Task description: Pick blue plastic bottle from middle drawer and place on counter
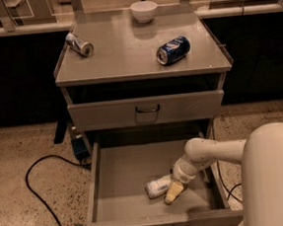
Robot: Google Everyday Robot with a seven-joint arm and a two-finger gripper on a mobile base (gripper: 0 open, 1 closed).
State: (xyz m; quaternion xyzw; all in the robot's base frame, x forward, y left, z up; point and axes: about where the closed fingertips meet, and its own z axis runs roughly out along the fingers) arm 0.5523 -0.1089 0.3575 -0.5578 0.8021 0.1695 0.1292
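The blue plastic bottle [157, 186] lies on its side on the floor of the open middle drawer [122, 171], near the front centre. My gripper [169, 194] reaches down into the drawer from the right and sits right at the bottle's right end, touching or nearly touching it. My white arm [212, 153] crosses the drawer's right side. The counter [126, 52] above is the cabinet's flat grey top.
On the counter lie a silver can [79, 44] at the left, a dark blue soda can [172, 50] at the right and a white bowl [144, 10] at the back. The upper drawer [146, 109] is closed. A black cable [39, 188] runs over the floor at left.
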